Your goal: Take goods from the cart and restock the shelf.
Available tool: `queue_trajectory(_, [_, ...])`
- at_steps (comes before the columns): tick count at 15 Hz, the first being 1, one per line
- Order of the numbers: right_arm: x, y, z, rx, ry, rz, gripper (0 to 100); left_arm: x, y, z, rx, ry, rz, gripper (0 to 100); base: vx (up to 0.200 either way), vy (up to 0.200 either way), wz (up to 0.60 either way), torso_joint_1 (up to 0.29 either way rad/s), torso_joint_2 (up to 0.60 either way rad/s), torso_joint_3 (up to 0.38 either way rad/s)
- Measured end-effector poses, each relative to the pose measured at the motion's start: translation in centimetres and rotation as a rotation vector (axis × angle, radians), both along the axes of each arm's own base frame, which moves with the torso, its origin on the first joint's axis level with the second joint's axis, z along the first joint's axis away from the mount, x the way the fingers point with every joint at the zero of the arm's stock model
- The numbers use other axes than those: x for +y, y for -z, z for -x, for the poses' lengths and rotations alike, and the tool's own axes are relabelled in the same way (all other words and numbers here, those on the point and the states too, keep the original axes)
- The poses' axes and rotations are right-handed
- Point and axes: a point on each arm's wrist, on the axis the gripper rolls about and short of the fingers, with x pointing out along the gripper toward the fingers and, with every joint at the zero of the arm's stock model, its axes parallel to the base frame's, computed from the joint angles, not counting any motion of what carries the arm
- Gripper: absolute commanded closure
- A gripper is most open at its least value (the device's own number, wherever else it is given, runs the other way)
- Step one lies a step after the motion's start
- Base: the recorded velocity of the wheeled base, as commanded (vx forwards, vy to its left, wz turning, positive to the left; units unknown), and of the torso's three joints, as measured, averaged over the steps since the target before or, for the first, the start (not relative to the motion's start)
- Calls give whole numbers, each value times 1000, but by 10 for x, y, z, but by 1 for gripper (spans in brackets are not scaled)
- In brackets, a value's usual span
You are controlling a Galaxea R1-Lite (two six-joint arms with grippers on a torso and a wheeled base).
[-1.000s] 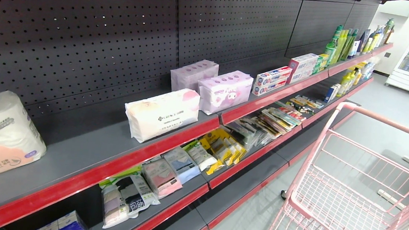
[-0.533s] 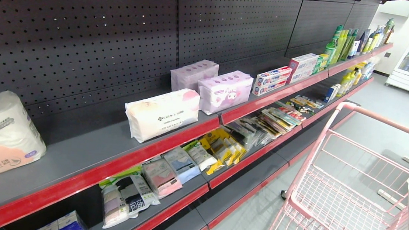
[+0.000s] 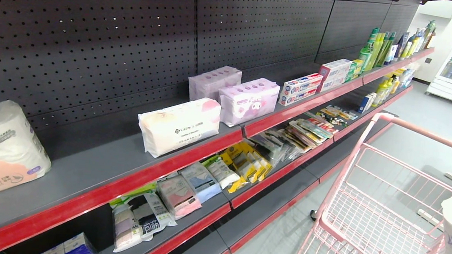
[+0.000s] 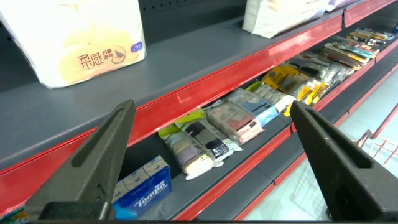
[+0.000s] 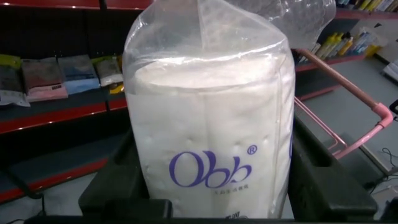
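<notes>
Plastic-wrapped roll pack clamped in right tool, raised over pink cart, left tool spread wide, empty, before shelf beside cart

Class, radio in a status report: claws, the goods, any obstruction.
Left claw open, facing shelf. Right claw shut on toilet-roll pack, at cart. Its rim stands between pack and shelf.
</notes>
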Motion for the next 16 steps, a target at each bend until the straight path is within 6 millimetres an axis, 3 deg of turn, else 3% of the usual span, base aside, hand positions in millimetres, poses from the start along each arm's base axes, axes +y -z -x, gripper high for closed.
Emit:
queue_trajectory(3, [0, 2, -2, 13, -1, 1, 100, 0, 0, 0, 0, 0, 0, 0, 0, 0, 0, 0, 0, 0])
queue_trajectory(16, [0, 3, -3, 24, -15, 19, 100, 0, 0, 0, 0, 1, 1, 0, 0, 0, 600, 2, 3, 1])
